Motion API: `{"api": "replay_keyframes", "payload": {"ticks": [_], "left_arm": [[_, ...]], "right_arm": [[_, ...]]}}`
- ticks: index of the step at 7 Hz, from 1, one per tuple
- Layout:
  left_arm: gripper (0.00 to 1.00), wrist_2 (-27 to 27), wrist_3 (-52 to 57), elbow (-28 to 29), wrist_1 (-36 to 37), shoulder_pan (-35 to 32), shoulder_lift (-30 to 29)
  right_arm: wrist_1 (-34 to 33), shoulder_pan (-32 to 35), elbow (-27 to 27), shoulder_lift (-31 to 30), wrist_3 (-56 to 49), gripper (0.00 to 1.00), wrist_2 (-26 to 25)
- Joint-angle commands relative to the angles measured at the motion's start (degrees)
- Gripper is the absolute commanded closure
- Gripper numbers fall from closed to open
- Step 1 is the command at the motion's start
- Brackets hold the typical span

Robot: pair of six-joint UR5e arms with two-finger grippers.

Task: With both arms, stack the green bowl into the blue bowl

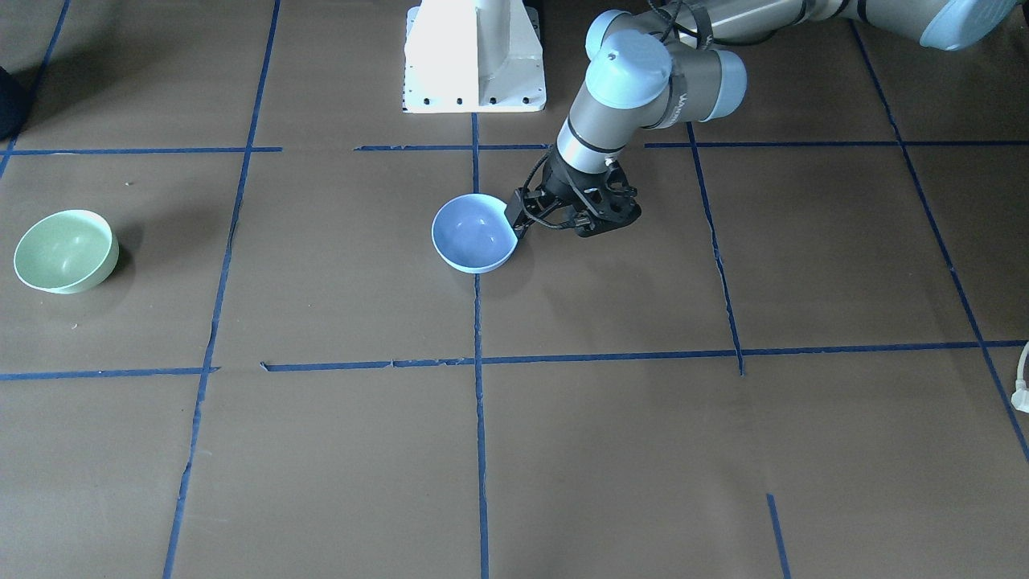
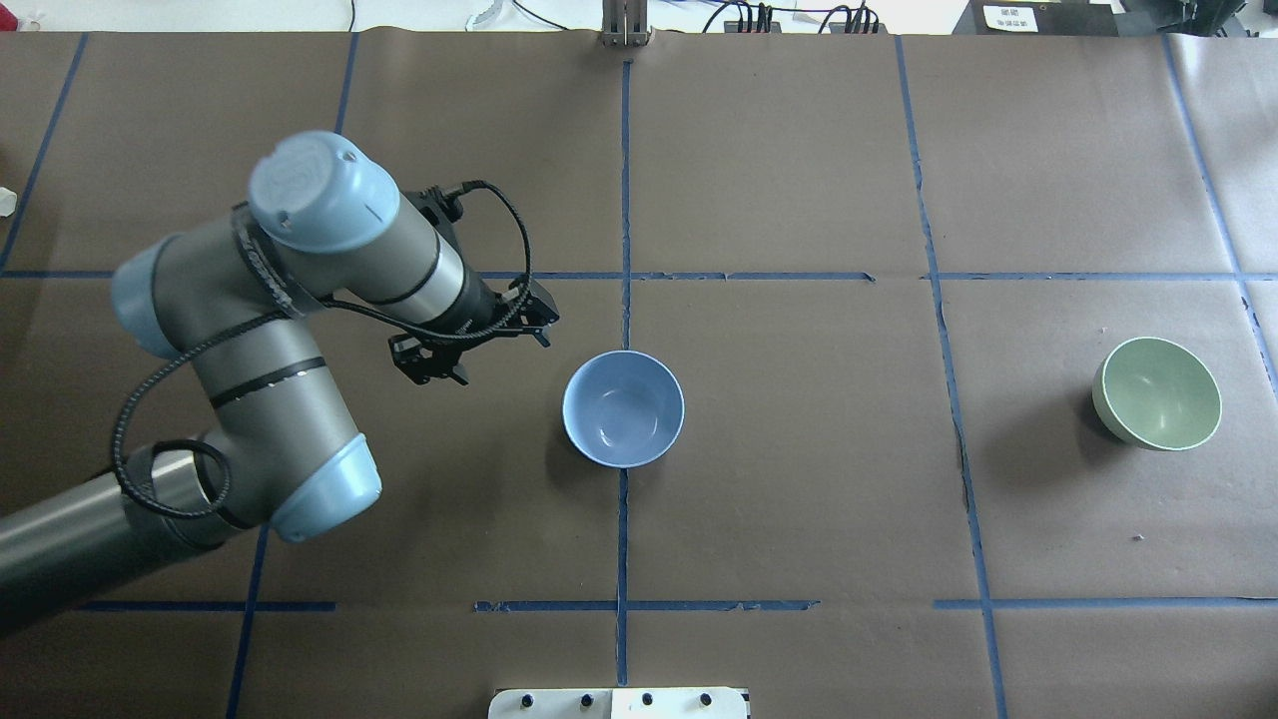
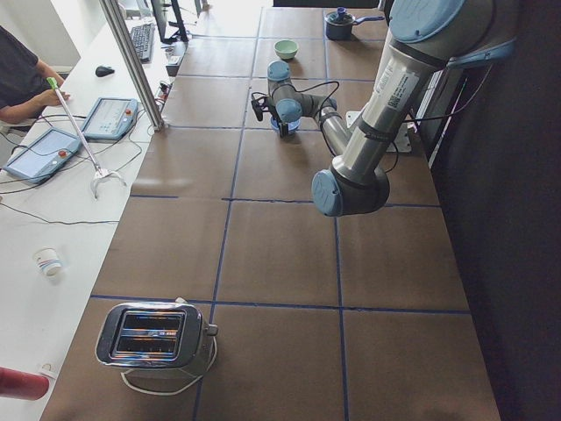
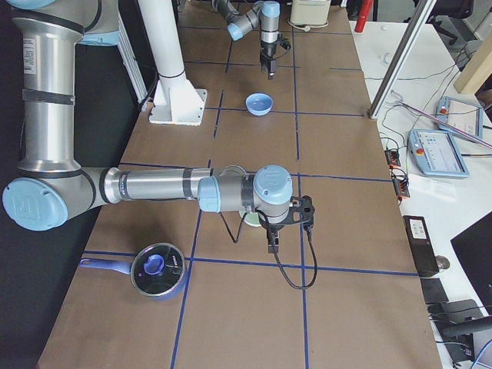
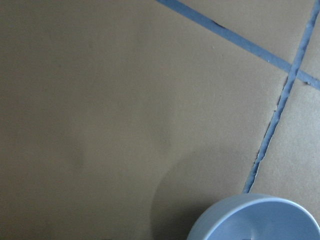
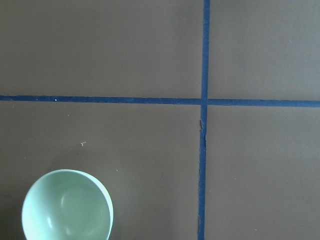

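The blue bowl (image 1: 474, 233) stands upright on the table near the middle (image 2: 623, 408). My left gripper (image 1: 516, 227) hangs just beside its rim, on my left of it (image 2: 539, 325), and looks open and empty. The left wrist view shows only part of the bowl's rim (image 5: 260, 220). The green bowl (image 1: 66, 251) stands upright far off on my right side (image 2: 1156, 393). It also shows in the right wrist view (image 6: 66, 210). My right gripper (image 4: 270, 242) shows only in the exterior right view, above and beside the green bowl. It is open.
The white pedestal base (image 1: 474, 56) stands at the table's robot side. A lidded blue pot (image 4: 157, 270) sits beyond the green bowl at my right end. A toaster (image 3: 158, 338) stands at my left end. Blue tape lines grid the brown table (image 2: 799, 499).
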Motion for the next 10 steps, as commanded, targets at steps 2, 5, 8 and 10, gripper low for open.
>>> {"api": "replay_keyframes", "payload": {"ticks": [2,5,8,10], "left_arm": [[0.0,-4.4,17.4,-14.5,17.0,-8.0,6.0],[0.0,-4.4,18.8,-17.5,17.2,-10.4,10.7],[0.0,-4.3,21.3,-17.6,16.9,-10.6,12.4],[0.0,-4.3,21.4,-17.6,16.5,-10.6,12.9]], "right_arm": [[22.2,-10.2,-0.9,-4.5,23.0,0.0,-0.4],[40.6,-19.6,-9.0,-5.8,35.3,0.0,-4.8],[48.0,-25.5,-14.4,-5.3,39.3,0.0,-6.4],[48.1,-25.7,-13.8,-4.7,42.9,0.54,-6.4]]}}
